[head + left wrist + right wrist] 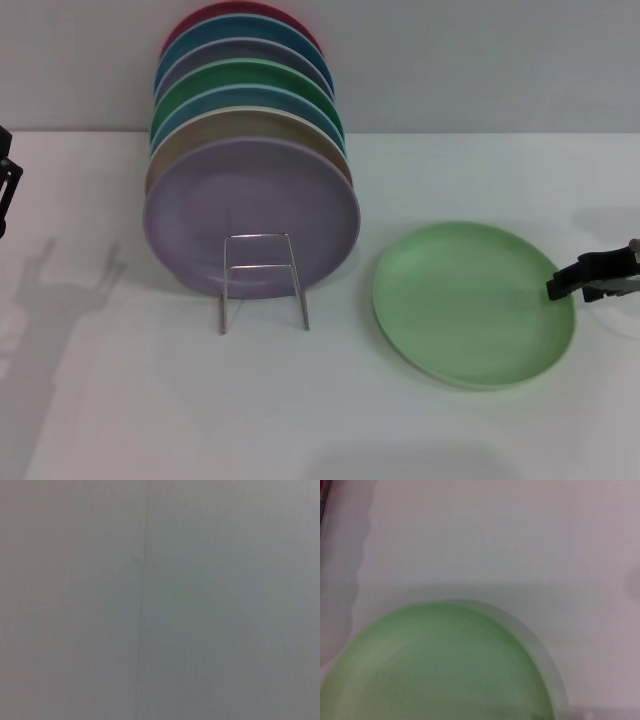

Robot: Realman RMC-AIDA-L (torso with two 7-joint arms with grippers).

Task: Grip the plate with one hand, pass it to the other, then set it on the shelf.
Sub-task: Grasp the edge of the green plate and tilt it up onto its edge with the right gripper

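White tabletop (200,420): matte, carrying everything; pale grey wall (480,60) running behind.
Shelf (262,280): thin wire rack, standing left of centre, front loops showing bare.
Stack in shelf: upright plates, lavender plate (250,215) leaning frontmost, darker green plate (250,75) sitting further back.
Plate (472,302): pale mint, lying flat on tabletop, right of shelf, apart from it.
Right gripper (560,287): reaching in at plate's right rim; fingers part open.
Left gripper (5,190): sitting at far left edge; fingers open.

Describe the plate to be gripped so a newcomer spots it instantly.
On the white table, right of the row of coloured plates standing in the thin silvery wire shelf, lies a round, matte pale mint-green plate. It alone lies flat, and the right gripper sits at its right rim.
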